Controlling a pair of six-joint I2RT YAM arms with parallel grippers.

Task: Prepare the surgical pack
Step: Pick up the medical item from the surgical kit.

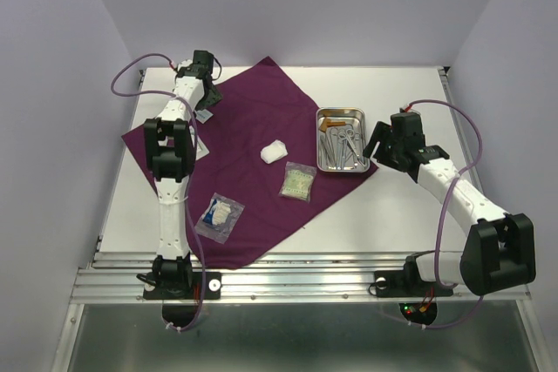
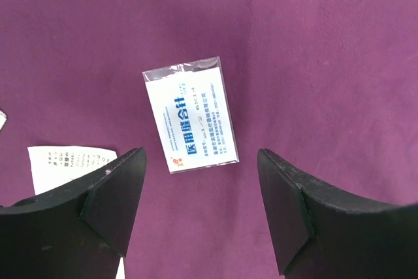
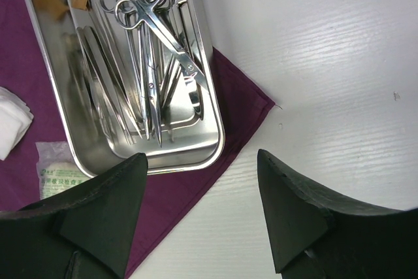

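Observation:
The dark-purple cloth (image 1: 253,206) lies spread on the table. On its right corner stands the steel tray (image 1: 352,114) holding scissors (image 3: 145,11) and tweezers (image 3: 98,76). A white gauze pad (image 1: 275,151) and two clear packets (image 1: 298,182) (image 1: 220,215) lie mid-cloth. My left gripper (image 1: 206,93) is over the cloth's far left part, open (image 2: 202,207), with nothing between its fingers; a small blue-printed packet (image 2: 189,114) lies flat just ahead of them. My right gripper (image 1: 377,147) is open (image 3: 202,213) above the cloth's right corner (image 3: 251,99), just beside the tray (image 3: 212,142), and holds nothing.
A white printed slip (image 2: 68,164) lies on the cloth left of my left fingers. An orange-brown item (image 1: 331,122) sits in the tray's far end. White table (image 1: 410,215) stretches to the right of the cloth, and grey walls close in the sides.

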